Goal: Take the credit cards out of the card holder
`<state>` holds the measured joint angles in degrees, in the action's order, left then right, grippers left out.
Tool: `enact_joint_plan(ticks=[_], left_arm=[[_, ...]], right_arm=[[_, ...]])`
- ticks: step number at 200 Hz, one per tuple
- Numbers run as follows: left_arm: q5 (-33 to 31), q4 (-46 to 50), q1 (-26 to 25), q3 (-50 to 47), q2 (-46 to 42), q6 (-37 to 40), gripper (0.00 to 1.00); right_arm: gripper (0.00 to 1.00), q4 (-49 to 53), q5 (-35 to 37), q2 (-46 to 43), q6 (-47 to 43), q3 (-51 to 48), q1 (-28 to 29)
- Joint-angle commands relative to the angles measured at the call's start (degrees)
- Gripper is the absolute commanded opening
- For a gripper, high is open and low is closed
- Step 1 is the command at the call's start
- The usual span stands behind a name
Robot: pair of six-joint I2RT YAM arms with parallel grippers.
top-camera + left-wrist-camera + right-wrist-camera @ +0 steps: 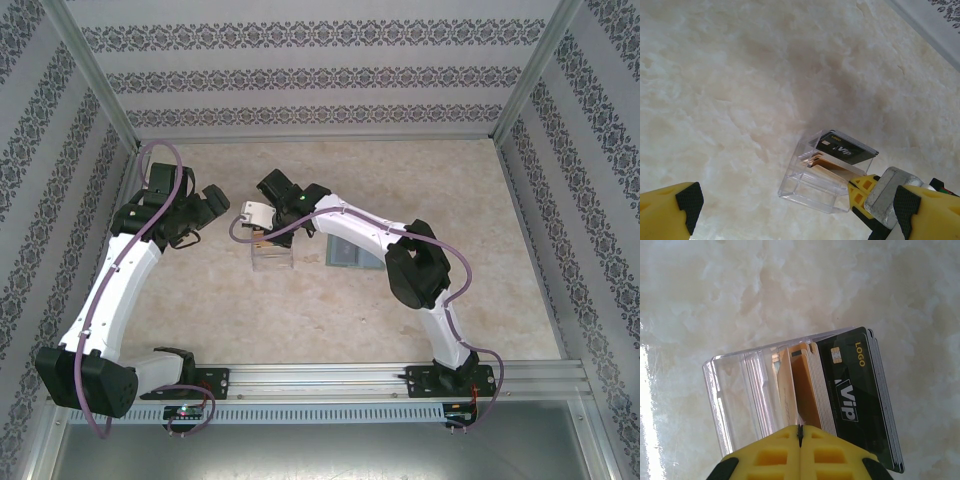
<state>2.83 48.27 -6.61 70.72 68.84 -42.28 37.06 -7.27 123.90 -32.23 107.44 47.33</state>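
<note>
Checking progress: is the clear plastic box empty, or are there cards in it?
Not empty. Cards stand on edge in one end of the clear box, a black VIP card outermost; the other end is bare.

I see bright, soft light. White glare shines on the table (650, 405) left of my right gripper (800, 432). A faint grey shadow lies ahead of my left gripper (797, 212), past the clear box (812, 182). That gripper's fingers (667, 212) look a bit blurry.

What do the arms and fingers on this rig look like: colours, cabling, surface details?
The left arm and right arm have white links and black joints, each with a loose mauve cable along it. The fingers are yellow, with black pads and square recesses.
</note>
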Motion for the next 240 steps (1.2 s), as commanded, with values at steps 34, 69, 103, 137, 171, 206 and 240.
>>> enact_joint_plan(ticks=[34,69,103,137,171,206,240], left_arm=[[0.7,-0.2,0.8,-0.9,-0.5,-0.4,1.0],[0.9,-0.4,0.8,-1.1,-0.4,-0.4,1.0],[0.9,-0.4,0.8,-1.2,-0.3,-0.3,1.0],[0.8,-0.2,0.9,-1.3,-0.3,-0.3,1.0],[1.0,-0.5,0.9,-1.2,-0.2,-0.3,1.0],[1.5,-0.5,0.9,-1.4,-0.2,-0.6,1.0],[1.5,0.2,0.9,-1.2,-0.1,-0.6,1.0]], right_arm=[[0.0,-1.2,-1.6,-2.0,2.5,0.5,-1.0],[0.0,-3.9,-1.8,-1.9,3.9,-1.5,-1.3],[0.0,-5.3,-1.6,-1.3,4.5,-3.9,-1.4],[0.0,-7.0,-0.1,-2.0,3.5,-6.8,-1.4],[0.0,-6.8,-1.8,-3.9,3.8,-6.4,-1.6],[0.0,-7.0,-2.6,-5.8,2.8,-5.4,-1.6],[0.0,-9.5,-3.5,-7.3,2.6,-6.4,-2.0]])
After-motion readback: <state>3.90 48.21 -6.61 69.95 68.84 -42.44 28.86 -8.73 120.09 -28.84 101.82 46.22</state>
